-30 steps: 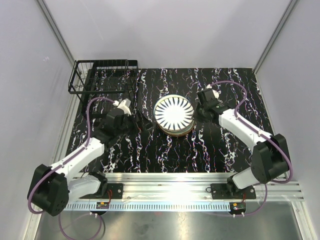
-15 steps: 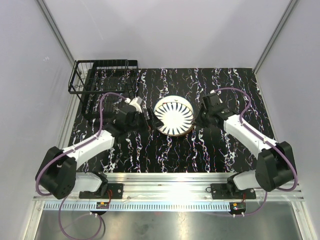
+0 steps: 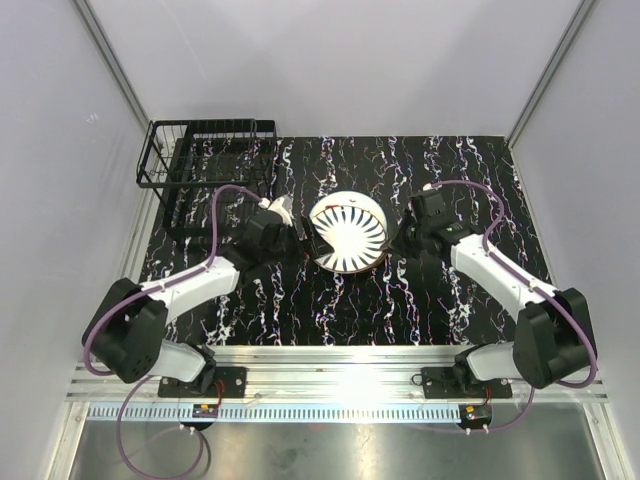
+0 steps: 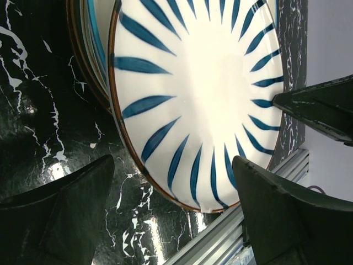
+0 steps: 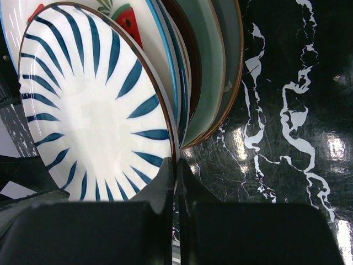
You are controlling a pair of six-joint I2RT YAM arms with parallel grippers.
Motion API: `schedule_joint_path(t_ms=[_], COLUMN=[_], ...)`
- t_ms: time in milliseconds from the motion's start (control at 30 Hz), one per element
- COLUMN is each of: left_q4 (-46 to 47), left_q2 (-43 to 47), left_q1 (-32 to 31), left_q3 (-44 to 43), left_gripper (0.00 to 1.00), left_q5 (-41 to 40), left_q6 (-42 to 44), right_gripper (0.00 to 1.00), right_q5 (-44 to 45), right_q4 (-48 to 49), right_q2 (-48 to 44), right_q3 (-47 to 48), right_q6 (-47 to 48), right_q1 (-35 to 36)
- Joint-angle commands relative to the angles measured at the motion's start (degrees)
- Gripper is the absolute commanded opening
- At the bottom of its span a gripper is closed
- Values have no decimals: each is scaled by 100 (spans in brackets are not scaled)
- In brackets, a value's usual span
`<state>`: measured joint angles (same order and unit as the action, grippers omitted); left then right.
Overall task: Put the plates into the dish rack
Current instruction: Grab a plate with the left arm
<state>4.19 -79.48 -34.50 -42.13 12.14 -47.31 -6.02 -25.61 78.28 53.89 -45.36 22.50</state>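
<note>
Propping striped plate (image 3: 348, 232) at right rim, right claw (image 5: 175, 165) pinched shut on it; left claw (image 4: 172, 159) gaping, empty, lined on left rim.

Left arm (image 3: 185, 290), right arm (image 3: 495, 268): white links, black joints, purple cables (image 3: 212, 225). Left gripper (image 4: 171, 215), right gripper (image 5: 176, 171): matte black.

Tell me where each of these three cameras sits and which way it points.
Top external: fixed above and behind the arms, looking down on the table, dish rack and striped plate; both arms show whole.
Left wrist: on the left arm, facing the striped plate; its open left pincer shows as two dark fingers.
Right wrist: on the right arm, facing the plate stack; its shut right pincer shows at the bottom.
Shared: all three see the striped plate.
</note>
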Motion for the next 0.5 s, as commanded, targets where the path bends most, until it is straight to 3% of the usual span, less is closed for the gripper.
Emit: schedule_joint_path(t_ms=[0,167,333,467], left_q4=[557,803,908,882], left_q2=[-67,-199,-226,-68], left_q1=[-22,-22,-48,-57], left_q3=[-217,-234,-190,-77], left_gripper=[89,81,64,61], left_q5=[-72,69,157,87], left_q6=[-120,-270,-340,-340], right_gripper=[0,0,0,0], right_q5=[-513,-689,-734,-699], right_q4=[442,565,601,583], right_q2=[-287,-296,-348,-393], right_q3=[-18,-89,-142,-186], right_q6=[-60,-113,-131,-113], right_q1=[0,0,0,0])
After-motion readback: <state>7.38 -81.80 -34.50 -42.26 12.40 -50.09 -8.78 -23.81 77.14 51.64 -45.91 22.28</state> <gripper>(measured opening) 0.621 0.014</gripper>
